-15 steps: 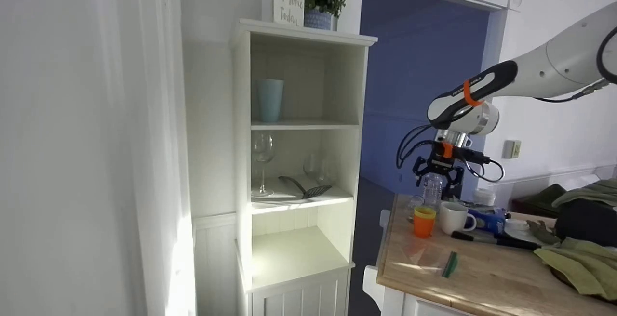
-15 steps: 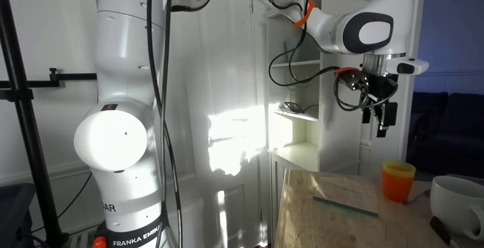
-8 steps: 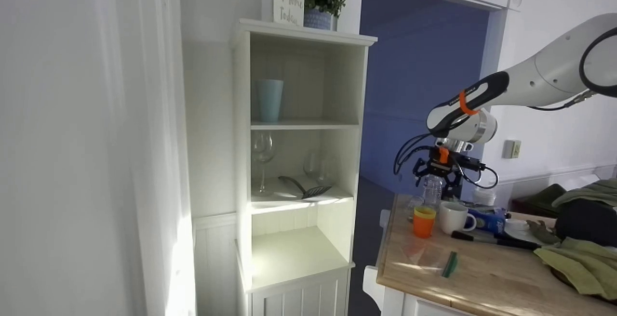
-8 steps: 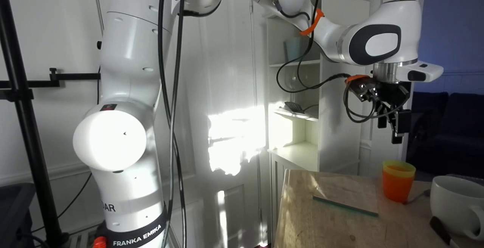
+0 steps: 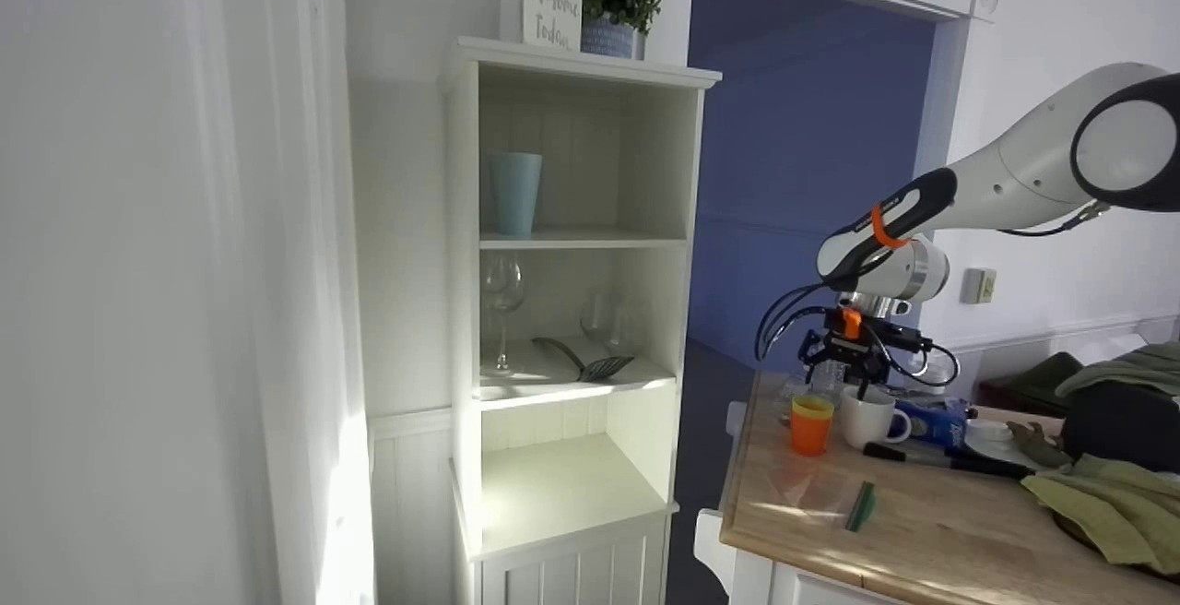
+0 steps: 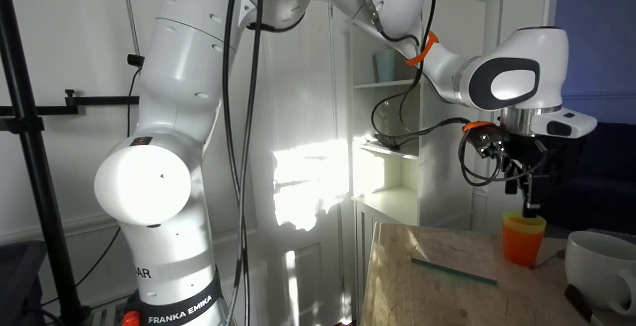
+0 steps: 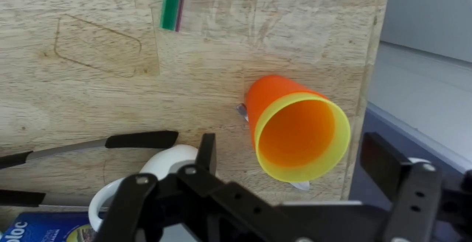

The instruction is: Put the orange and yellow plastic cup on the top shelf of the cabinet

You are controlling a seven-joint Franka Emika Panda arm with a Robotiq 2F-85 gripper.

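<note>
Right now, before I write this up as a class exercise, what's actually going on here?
A Franka Emika robot arm is apparently about to pick up an orange plastic tumbler with a yellow rim. Its pincer is open near the tumbler, which shows within its spread in the wrist view, ungripped. The tumbler stands upright on a wooden tabletop, beside a white mug. The job is to put it on the top shelf of the white cabinet, where a light blue tumbler stands.

Pale wooden table point(image 7: 199, 59) beneath the gripper point(image 7: 290, 142), orange-and-yellow cup point(image 7: 295, 131) upright near its tips, white mug point(image 5: 862, 425) also near, black-handled utensil point(image 7: 142, 139) (kind unclear) farther off, green-edged clear plastic bag point(image 7: 254, 13) beyond the cup from the gripper
</note>
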